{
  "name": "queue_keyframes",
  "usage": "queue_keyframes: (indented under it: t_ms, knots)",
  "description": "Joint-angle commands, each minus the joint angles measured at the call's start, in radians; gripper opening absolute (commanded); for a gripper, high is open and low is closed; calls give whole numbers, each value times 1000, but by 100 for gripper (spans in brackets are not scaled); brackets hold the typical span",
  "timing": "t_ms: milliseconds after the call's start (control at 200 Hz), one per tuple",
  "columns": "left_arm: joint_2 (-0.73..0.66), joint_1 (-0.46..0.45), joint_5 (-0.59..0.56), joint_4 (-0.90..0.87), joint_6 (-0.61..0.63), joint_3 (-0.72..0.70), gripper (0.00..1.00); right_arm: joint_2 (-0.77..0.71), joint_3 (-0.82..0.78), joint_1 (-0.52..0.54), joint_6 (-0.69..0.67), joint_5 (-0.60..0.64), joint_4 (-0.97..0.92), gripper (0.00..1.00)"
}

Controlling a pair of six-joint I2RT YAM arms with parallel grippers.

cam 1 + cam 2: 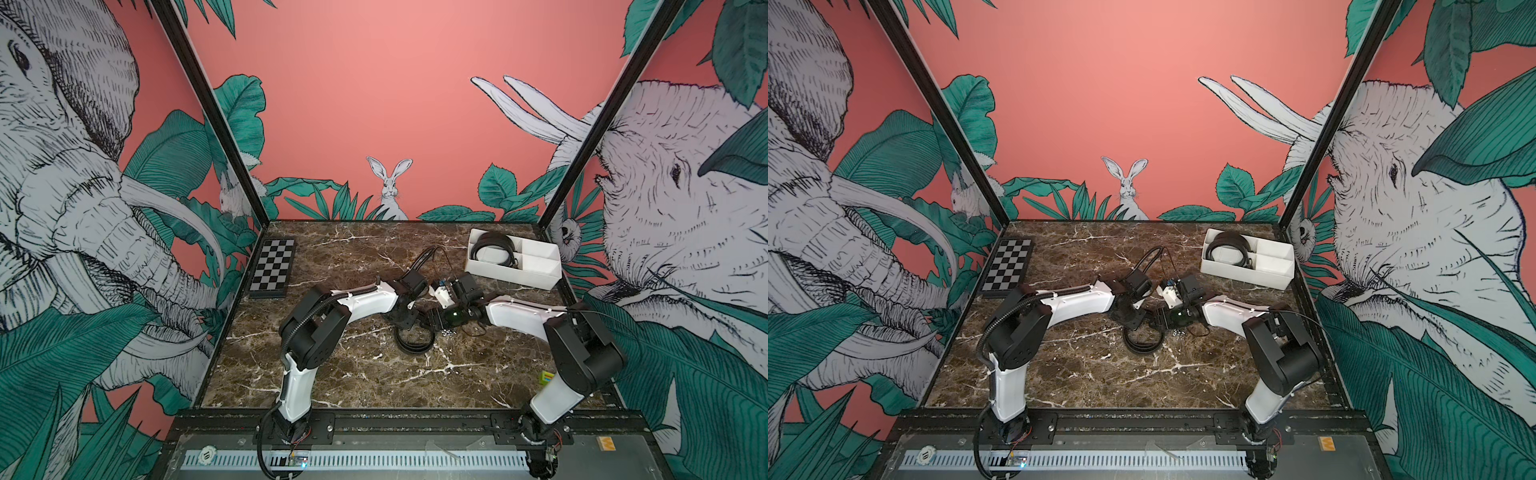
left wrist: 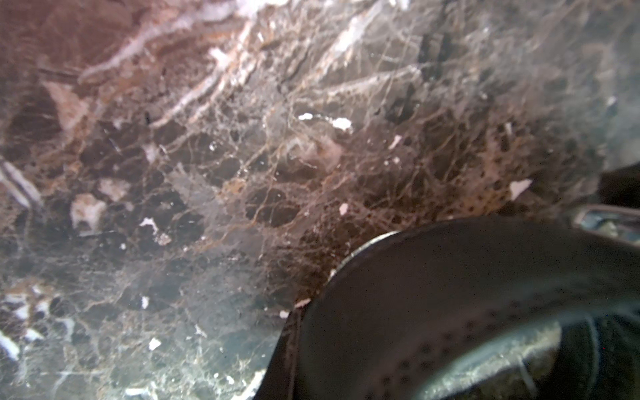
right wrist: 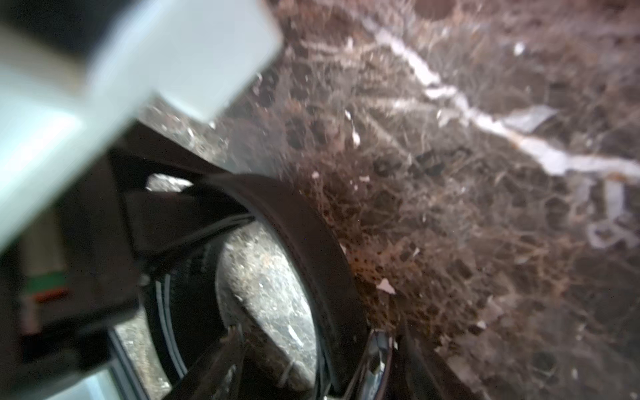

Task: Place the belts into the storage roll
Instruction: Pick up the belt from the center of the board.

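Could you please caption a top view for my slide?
Left gripper and right gripper meet at a coiled belt on the table; another belt lies in the tray.

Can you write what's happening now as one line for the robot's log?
stored: one belt in storage roll | loose: second belt coiled | left gripper, right gripper: both at it, grip unclear

— What do you see on your desk (image 1: 353, 386)?
— Your checkered board (image 1: 272, 268) lies flat at the far left corner; a small green-and-yellow block (image 1: 545, 377) sits near the right edge.
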Motion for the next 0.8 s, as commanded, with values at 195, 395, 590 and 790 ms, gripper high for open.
queue_keyframes:
  t_ms: [195, 395, 590, 790]
  knots:
    - [134, 24, 49, -3, -38, -126, 0, 67, 22, 112, 61, 249, -78, 46]
    - [122, 25, 103, 59, -74, -185, 0, 101, 42, 156, 123, 324, -121, 19]
    - [94, 25, 130, 84, -86, -221, 7, 98, 56, 169, 131, 371, -195, 0]
    - [4, 25, 165, 94, -94, -238, 37, 61, 75, 170, 136, 439, -275, 0]
